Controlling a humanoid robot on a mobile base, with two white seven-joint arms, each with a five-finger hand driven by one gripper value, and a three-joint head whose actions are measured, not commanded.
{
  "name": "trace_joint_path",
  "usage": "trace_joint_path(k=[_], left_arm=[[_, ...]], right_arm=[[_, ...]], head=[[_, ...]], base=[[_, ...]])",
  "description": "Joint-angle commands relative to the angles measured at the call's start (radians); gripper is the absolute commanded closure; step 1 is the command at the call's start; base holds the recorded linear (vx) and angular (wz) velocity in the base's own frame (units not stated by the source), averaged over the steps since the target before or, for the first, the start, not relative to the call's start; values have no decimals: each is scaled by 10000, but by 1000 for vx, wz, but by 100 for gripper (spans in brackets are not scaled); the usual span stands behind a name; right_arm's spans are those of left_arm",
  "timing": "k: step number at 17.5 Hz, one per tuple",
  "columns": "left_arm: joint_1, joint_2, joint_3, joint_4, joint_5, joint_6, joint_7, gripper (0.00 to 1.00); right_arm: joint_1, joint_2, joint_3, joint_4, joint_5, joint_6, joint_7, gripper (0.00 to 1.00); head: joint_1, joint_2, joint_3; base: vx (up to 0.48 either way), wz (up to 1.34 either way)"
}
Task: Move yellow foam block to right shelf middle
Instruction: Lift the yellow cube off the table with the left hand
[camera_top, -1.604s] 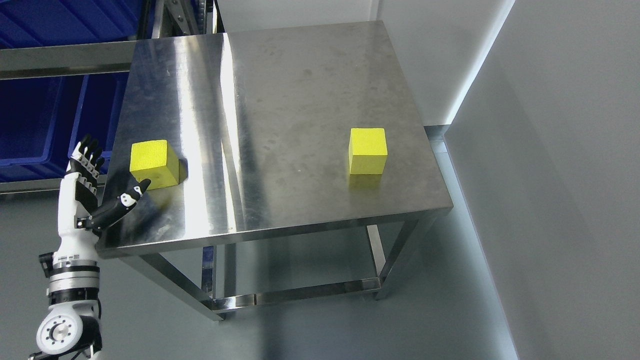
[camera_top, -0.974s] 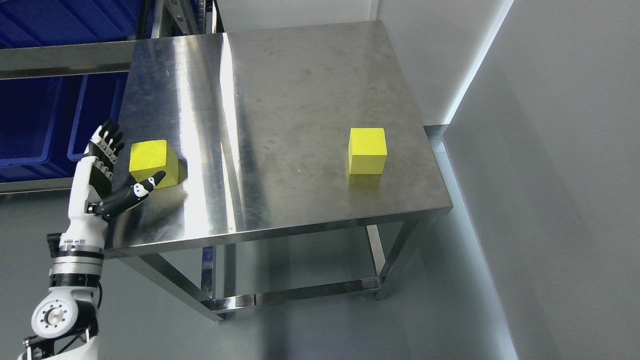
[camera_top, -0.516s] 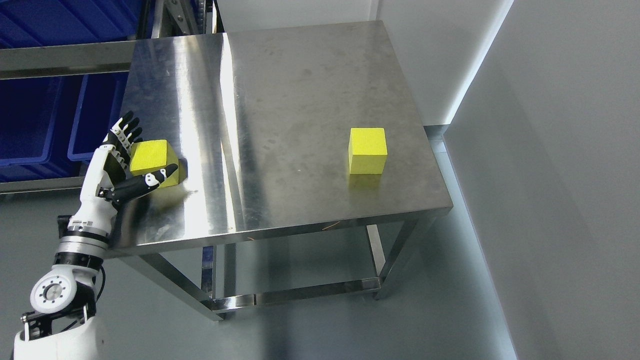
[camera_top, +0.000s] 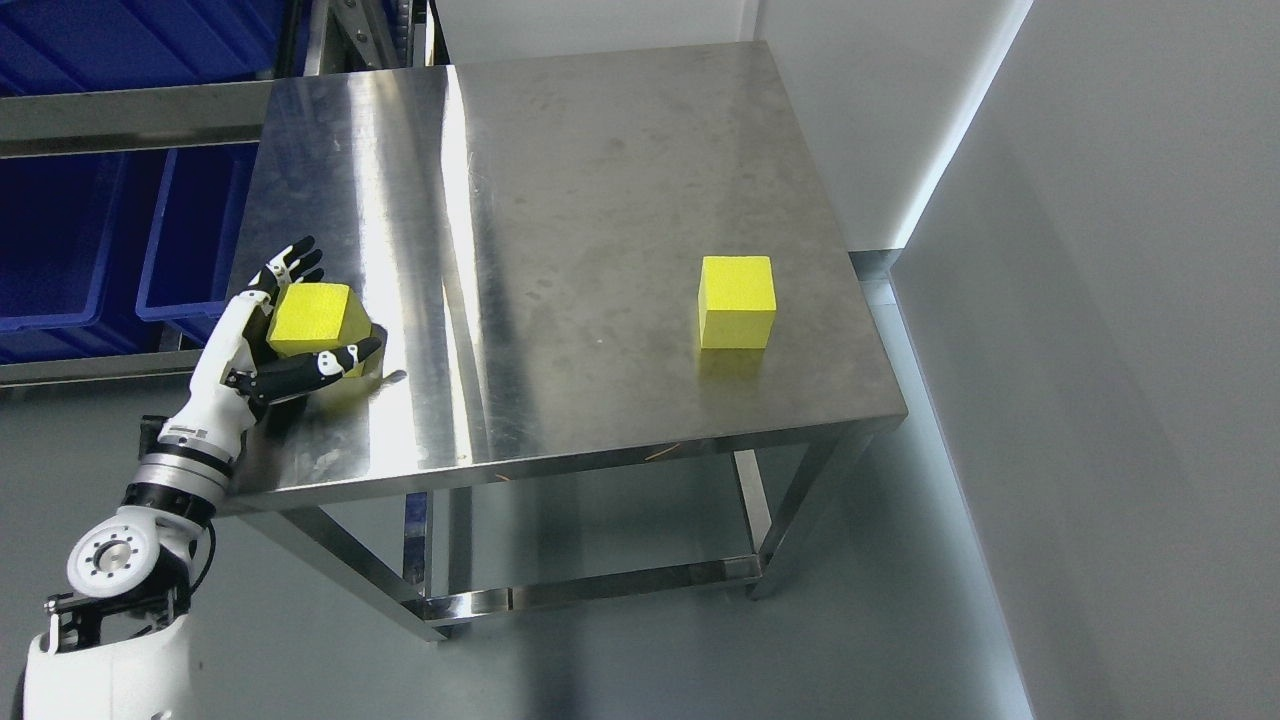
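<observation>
From the head view, the left hand (camera_top: 262, 345) lay against a yellow foam block (camera_top: 312, 317) at the steel table's (camera_top: 600, 200) left edge, fingers (camera_top: 290, 263) extended behind it and thumb across its front, cupping but not clamping it. A second yellow block (camera_top: 738, 300) sat well apart, near the right edge.

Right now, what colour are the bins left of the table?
Dark blue bins, seen in the head view.
</observation>
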Motion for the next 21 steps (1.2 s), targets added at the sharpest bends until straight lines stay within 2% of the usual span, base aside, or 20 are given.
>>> trace_joint_path(k=[1, 4, 5, 6, 12, 21], left_arm=[[-9, 238, -24, 477, 298, -228, -283, 35], [7, -68, 758, 523, 329, -1224, -299, 67], [-24, -298, 973, 538, 359, -1546, -299, 74], [-70, -467, 1036, 523, 405, -1777, -314, 77], [-668, -760, 1496, 431, 1370, -3587, -299, 75], [-668, -806, 1528, 431, 1495, -3804, -283, 74]], right_arm=[[-15, -175, 0, -175, -15, -5, 7, 0], [-31, -175, 0, -175, 0, -5, 7, 0], [-31, -175, 0, -175, -15, -21, 7, 0], [-31, -175, 0, -175, 0, -6, 7, 0], [-31, -175, 0, -175, 0, -5, 7, 0], [-31, -175, 0, -175, -15, -5, 7, 0]], head=[[0, 0, 0], [0, 0, 0], [0, 0, 0], [0, 0, 0], [0, 0, 0], [0, 0, 0]], base=[[0, 0], [0, 0], [0, 0], [0, 0], [0, 0], [0, 0]])
